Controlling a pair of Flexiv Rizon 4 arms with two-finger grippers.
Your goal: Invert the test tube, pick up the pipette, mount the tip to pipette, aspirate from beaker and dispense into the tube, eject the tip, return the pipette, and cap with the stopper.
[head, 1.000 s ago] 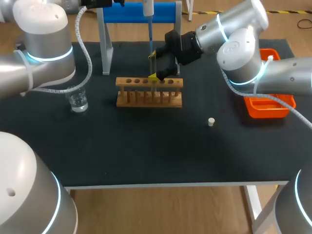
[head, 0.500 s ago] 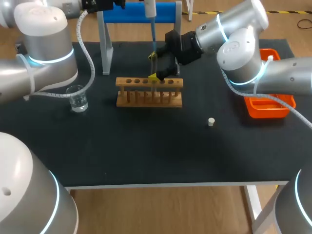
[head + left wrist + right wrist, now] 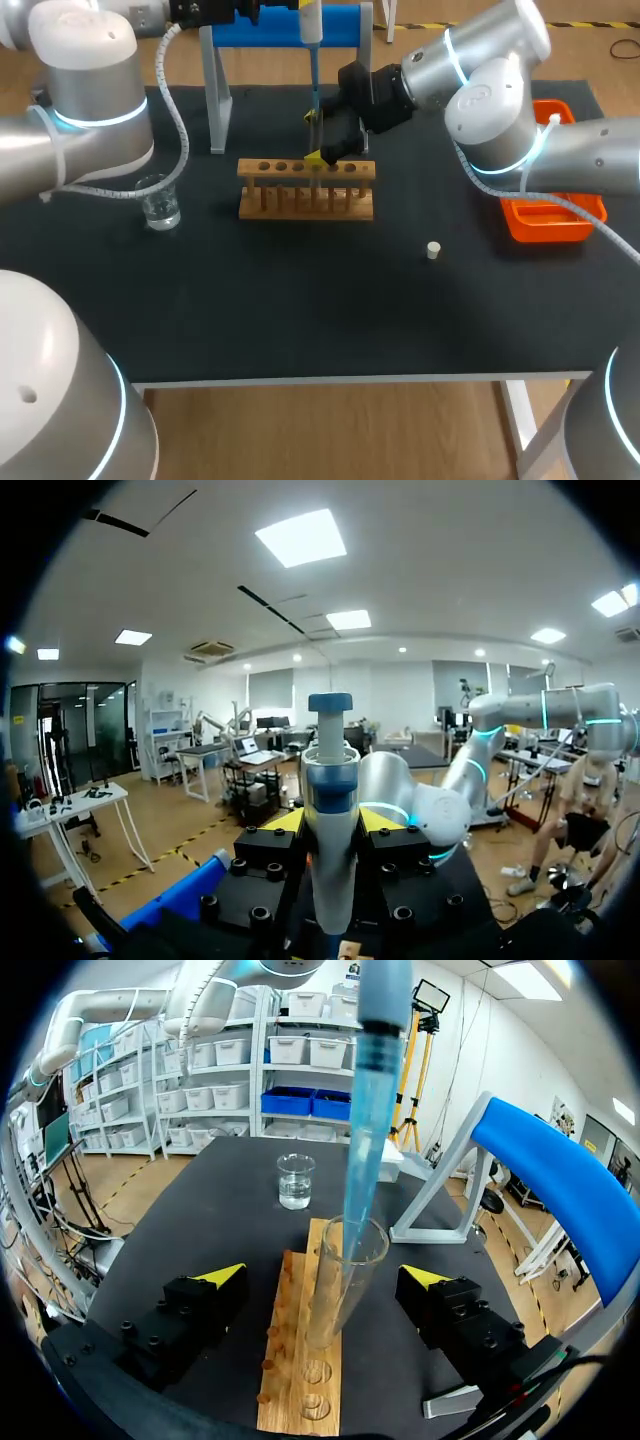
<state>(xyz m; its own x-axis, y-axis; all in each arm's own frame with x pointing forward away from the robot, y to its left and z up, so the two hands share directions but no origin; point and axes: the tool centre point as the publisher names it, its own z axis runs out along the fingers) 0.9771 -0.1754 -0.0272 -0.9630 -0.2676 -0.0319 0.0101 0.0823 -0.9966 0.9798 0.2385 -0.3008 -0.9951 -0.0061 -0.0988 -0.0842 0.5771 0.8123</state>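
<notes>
The pipette [image 3: 330, 820] is blue and white, the tray [image 3: 556, 222] orange

A black tabletop [image 3: 300, 310] carries a wooden rack [image 3: 306, 190] near its middle, toward the far side, with a row of round holes along its top board. Behind the rack is a stand [image 3: 345, 25] with a blue crossbar on grey legs. An orange tray [image 3: 545, 235] sits at the right edge, well apart from the rack.
</notes>
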